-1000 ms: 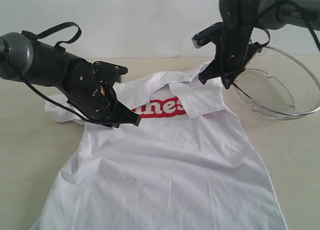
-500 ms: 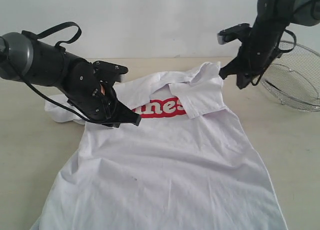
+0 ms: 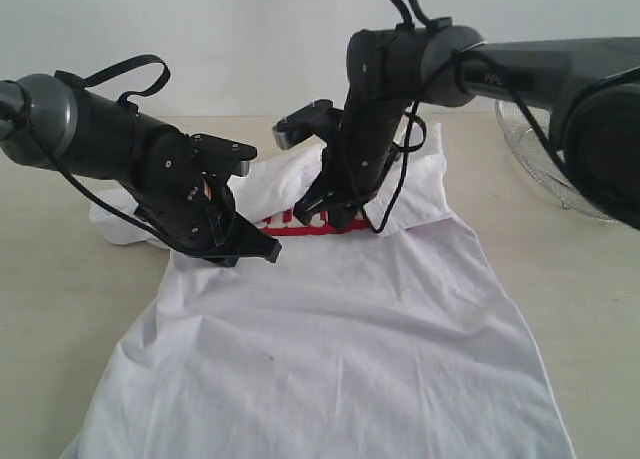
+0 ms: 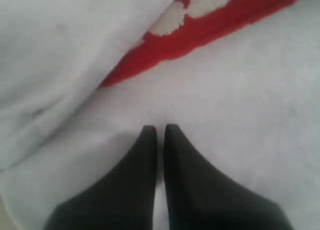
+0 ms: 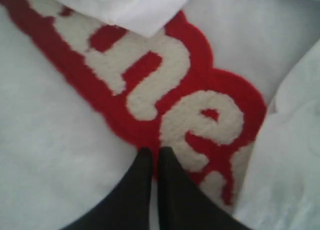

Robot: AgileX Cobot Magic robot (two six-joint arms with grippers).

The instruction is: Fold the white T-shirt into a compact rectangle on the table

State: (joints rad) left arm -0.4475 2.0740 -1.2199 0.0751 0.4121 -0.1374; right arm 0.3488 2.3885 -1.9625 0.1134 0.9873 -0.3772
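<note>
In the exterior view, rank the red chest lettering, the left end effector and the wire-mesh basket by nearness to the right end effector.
1. Red chest lettering: at the right end effector's tips.
2. Left end effector: nearby, leftward.
3. Round silver wire-mesh basket: far right.

A pale beige table (image 3: 40, 309) fills the exterior view, bare along its 9 o'clock and 3 o'clock sides. A wrinkled white T-shirt (image 3: 340, 349) lies flat on it, spreading from the centre down to 6 o'clock, hem nearest the camera. One sleeve (image 3: 115, 224) rests bunched on the table towards 9 o'clock. Red lettering (image 3: 290, 222) crosses the chest near the centre, partly hidden. A silver wire-mesh basket (image 3: 527, 144) sits at 2 o'clock, apart from the shirt.
</note>
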